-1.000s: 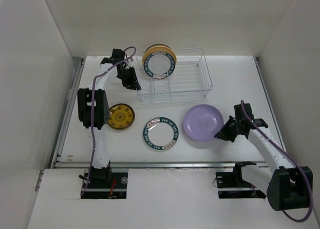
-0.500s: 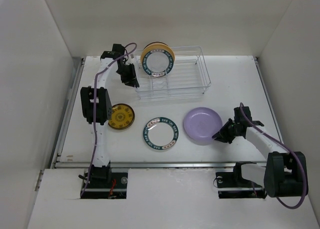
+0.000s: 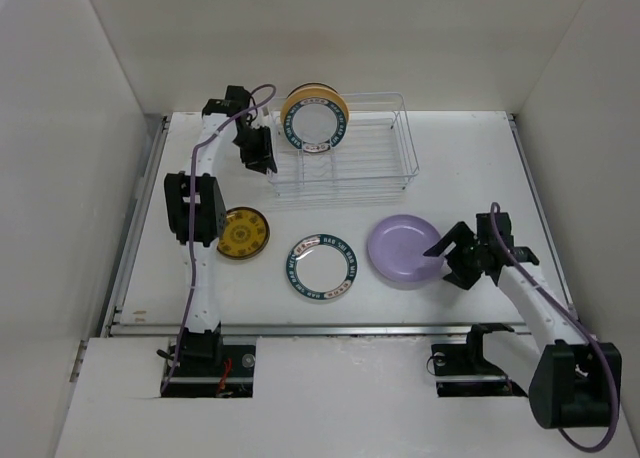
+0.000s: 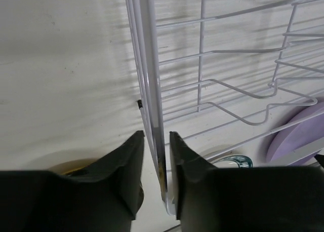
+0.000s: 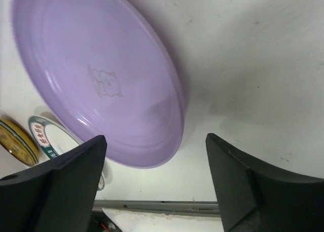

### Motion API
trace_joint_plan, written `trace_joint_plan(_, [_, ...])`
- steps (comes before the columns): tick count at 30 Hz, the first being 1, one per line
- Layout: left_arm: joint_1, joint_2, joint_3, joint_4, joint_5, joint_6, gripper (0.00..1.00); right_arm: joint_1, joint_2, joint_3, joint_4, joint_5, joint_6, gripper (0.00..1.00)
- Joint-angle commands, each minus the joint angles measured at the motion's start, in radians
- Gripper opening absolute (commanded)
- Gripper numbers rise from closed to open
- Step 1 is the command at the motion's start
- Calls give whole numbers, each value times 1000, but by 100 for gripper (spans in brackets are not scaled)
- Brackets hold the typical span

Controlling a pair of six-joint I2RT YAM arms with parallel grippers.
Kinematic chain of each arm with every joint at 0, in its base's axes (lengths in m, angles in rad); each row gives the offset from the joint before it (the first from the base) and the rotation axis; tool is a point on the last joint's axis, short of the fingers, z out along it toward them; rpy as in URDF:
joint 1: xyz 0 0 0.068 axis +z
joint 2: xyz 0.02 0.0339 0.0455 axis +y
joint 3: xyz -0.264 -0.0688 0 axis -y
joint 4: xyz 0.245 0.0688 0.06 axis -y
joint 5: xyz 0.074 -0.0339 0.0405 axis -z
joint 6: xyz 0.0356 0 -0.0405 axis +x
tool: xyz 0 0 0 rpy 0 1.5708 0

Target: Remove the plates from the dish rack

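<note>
Tan-yellow plate (image 3: 304, 96) mostly hidden behind upright teal-rimmed plate (image 3: 317, 121) at left end of dish rack (image 3: 372, 160); only top edge shows. Left arm stretched to far side, left gripper (image 4: 157, 137) nearly closed astride rack's end wire; pad contact unclear. Right arm bent low, right gripper (image 5: 156, 137) spread wide, empty, at rim of lavender plate (image 5: 96, 75) lying on table (image 3: 470, 168). Gold plate (image 3: 243, 232) and flat teal-rimmed plate (image 3: 322, 268) also on table, only slivers in wrist views.
</note>
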Motion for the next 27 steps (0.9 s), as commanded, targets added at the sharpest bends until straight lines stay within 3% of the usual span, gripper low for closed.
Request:
trace_joint_plan(1, [9, -28, 48, -3, -30, 25, 26, -4, -76, 87, -64, 107, -10, 87])
trace_joint_plan(4, [9, -63, 48, -3, -55, 45, 39, 7, -129, 173, -112, 164, -51, 94])
trace_joint_plan(7, [9, -102, 37, 20, -78, 57, 45, 34, -149, 244, -101, 208, -105, 97])
trace_joint_plan(12, [9, -137, 37, 32, -87, 66, 54, 126, -28, 473, -32, 238, -275, 97])
trace_joint_plan(15, [9, -149, 37, 32, -87, 75, 62, 192, 122, 616, 48, 178, -410, 97])
trace_joint_plan(18, [9, -171, 28, 20, -96, 98, 69, 232, 335, 865, 91, 115, -531, 98])
trace_joint_plan(20, [9, -186, -1, 20, -110, 109, 79, 269, 518, 1082, 91, 57, -583, 98])
trace_joint_plan(22, [9, -224, -24, 20, -133, 135, 98, 309, 646, 1242, 56, -12, -658, 98])
trace_joint_plan(23, [9, -235, -36, 20, -149, 144, 100, 321, 770, 1395, 25, -35, -681, 98])
trace_joint_plan(27, [9, -303, -128, 29, -276, 170, 100, 364, 1022, 1672, 34, -102, -745, 96])
